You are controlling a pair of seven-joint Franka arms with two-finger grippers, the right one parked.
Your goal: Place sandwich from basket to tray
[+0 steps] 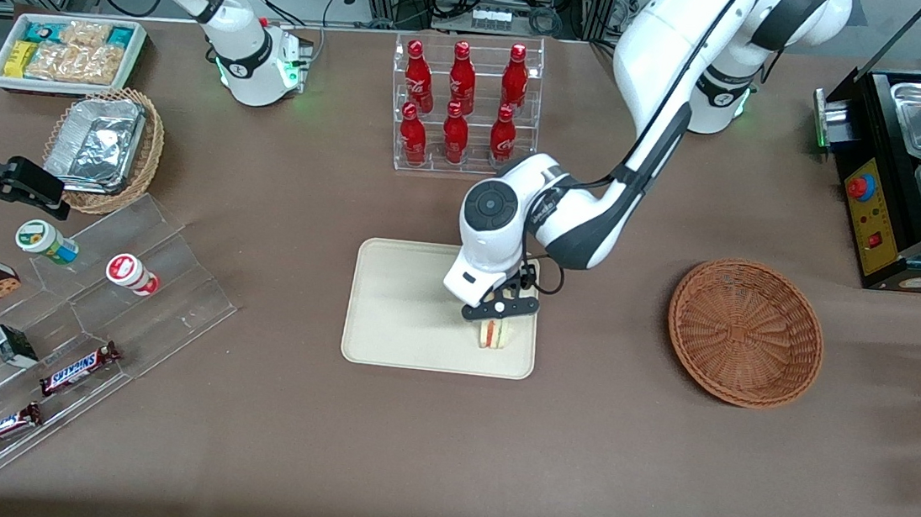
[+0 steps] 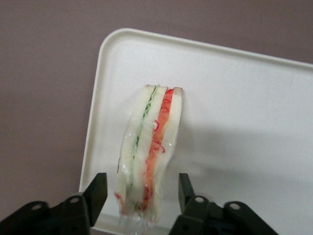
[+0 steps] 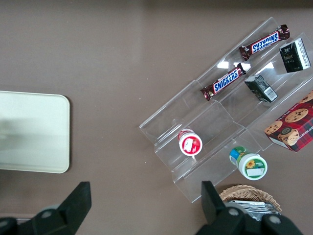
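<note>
On the brown worktop (image 1: 260, 408), the spread hand (image 2: 139, 193) is above the wrapped triangular white-bread sandwich (image 2: 146, 152) on the cream-beige rectangular tray (image 2: 244, 122); lifting straight up should avoid toppling it.

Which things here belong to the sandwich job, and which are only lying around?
Job: triangular white-bread sandwich on cream rectangular tray; open gripper above it; round reddish-brown wicker basket.
Lying about: red bottles in clear rack; Snickers bars; foil tray.

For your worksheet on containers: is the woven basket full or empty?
Empty: the basket shows bare weave; the sandwich is on the tray, below the open gripper.
</note>
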